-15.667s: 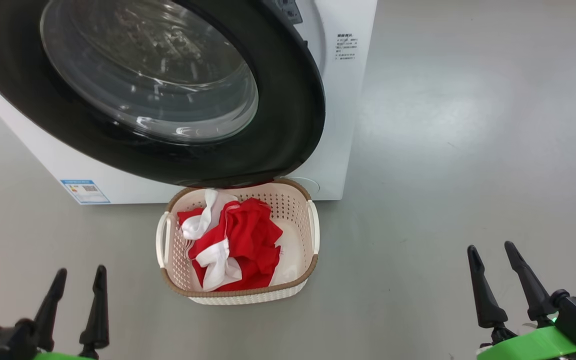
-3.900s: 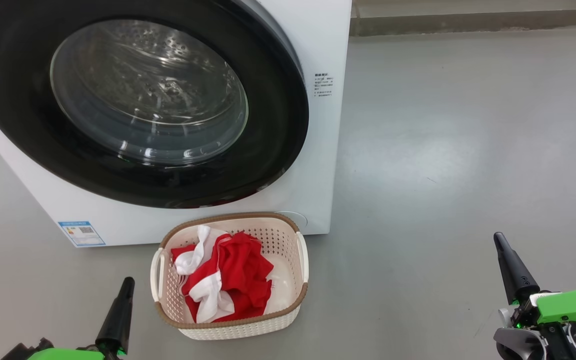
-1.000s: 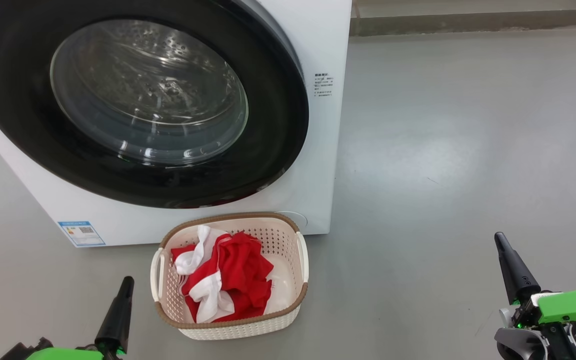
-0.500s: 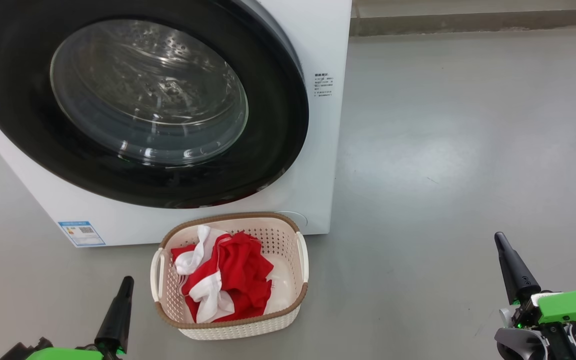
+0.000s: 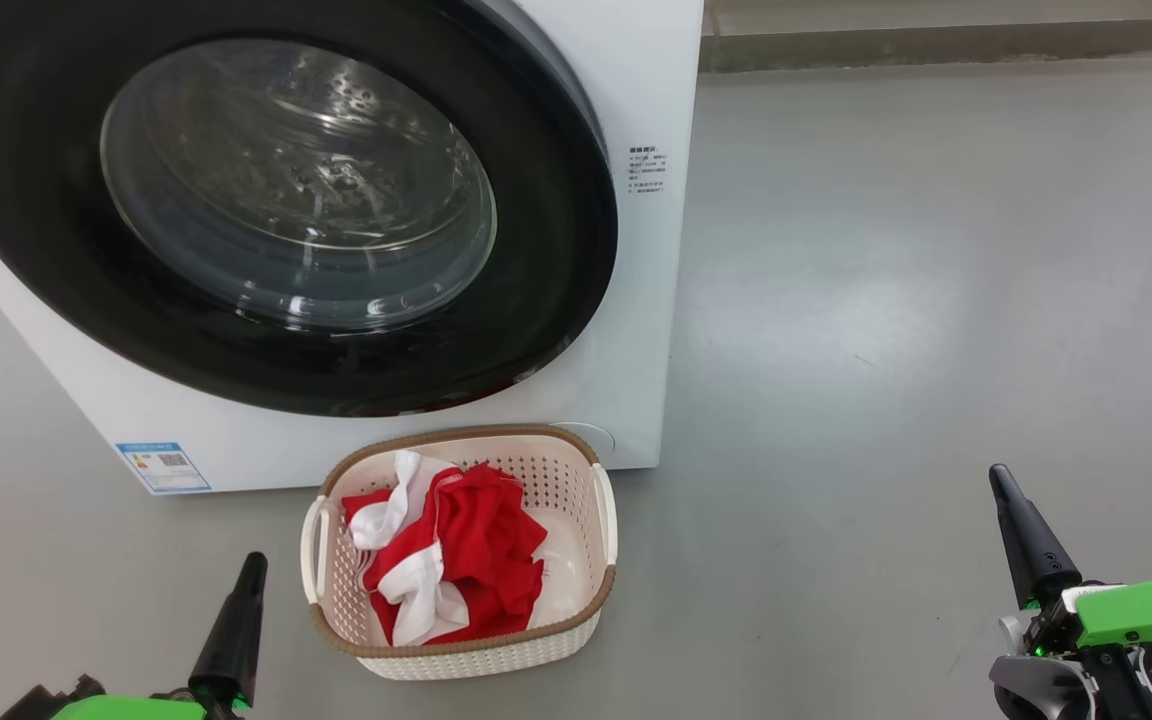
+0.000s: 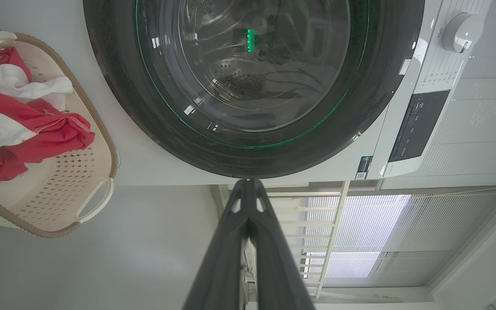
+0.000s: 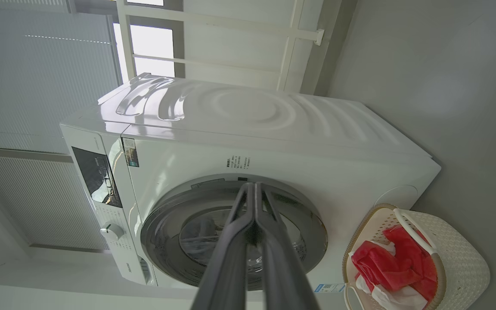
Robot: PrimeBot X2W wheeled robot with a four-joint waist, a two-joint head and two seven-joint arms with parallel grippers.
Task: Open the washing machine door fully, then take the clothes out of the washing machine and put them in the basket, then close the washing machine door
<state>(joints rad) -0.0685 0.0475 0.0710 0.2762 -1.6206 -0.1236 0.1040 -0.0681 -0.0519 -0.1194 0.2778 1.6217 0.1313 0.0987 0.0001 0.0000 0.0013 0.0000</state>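
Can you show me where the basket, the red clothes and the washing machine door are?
basket (image 5: 476, 665), head view, on its perforated front wall.
clothes (image 5: 481, 540), head view, on the red fabric mid-pile.
washing machine door (image 5: 286, 200), head view, on the clear glass centre.

Floor (image 5: 886, 300): smooth grey, slightly glossy, carrying a soft pale patch of reflected light.
Ledge (image 5: 936, 40): low grey strip along the floor's far edge.
Window (image 7: 151, 47): bright daylight behind white frame bars (image 7: 230, 23).
Blinds (image 6: 480, 129): pale horizontal slats.
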